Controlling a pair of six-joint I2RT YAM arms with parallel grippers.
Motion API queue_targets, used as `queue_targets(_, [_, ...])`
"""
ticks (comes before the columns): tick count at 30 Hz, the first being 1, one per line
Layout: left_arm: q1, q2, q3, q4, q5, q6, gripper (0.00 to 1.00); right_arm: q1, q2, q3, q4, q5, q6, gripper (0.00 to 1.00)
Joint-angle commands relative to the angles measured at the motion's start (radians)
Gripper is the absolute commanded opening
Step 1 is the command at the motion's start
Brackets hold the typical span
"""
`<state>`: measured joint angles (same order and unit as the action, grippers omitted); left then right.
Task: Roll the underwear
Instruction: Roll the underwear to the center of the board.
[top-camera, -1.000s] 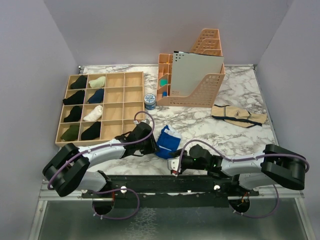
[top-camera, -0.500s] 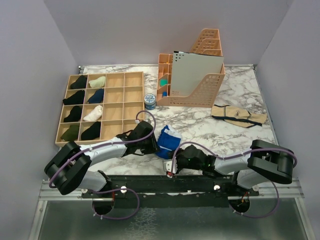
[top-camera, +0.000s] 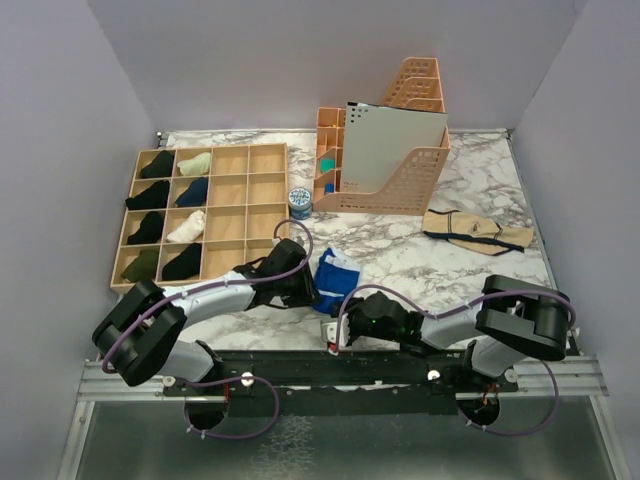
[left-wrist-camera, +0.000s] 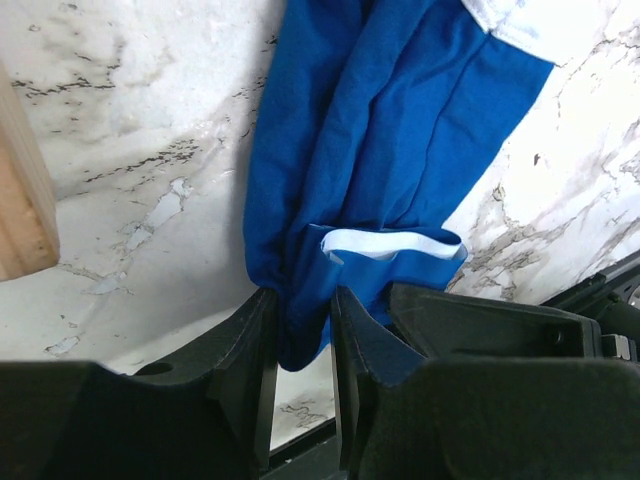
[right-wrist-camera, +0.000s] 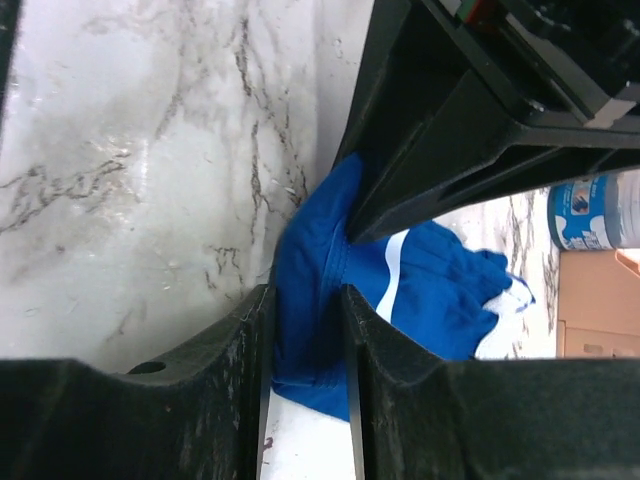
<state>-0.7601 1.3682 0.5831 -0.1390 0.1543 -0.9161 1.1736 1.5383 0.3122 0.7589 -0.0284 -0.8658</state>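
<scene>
The blue underwear with a white waistband lies bunched on the marble table near its front edge. My left gripper reaches it from the left. In the left wrist view the left gripper is shut on a fold of the underwear. My right gripper comes in from the near right. In the right wrist view the right gripper has the near edge of the underwear filling the gap between its fingers, and the left gripper's black fingers press on the cloth just beyond.
A wooden compartment tray with rolled dark and pale garments stands at the left. Peach file holders stand at the back, with a small blue can beside them. A beige garment lies at the right. The table's front rail runs close to the grippers.
The right arm shifted a little at the underwear's near edge and its jaws narrowed onto the cloth. The left gripper kept its hold and barely moved.
</scene>
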Motion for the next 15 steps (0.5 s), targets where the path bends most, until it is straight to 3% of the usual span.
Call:
queue_targets(1, [0.012,-0.011,0.007,-0.007,0.057,0.019,0.31,0.001,0.048,0.0,0.013,0.114,-0.017,0.35])
queue_targets(6, [0.016,-0.008,0.006,-0.002,0.068,0.026,0.31,0.001,0.067,0.018,0.001,0.226,-0.042,0.21])
queue_targets(8, [0.016,-0.003,0.005,0.008,0.072,0.027,0.31,0.001,0.06,0.004,0.014,0.224,-0.049,0.14])
queue_targets(15, [0.024,-0.001,0.007,0.013,0.072,0.027,0.32,0.001,0.049,0.025,-0.029,0.132,0.006,0.01])
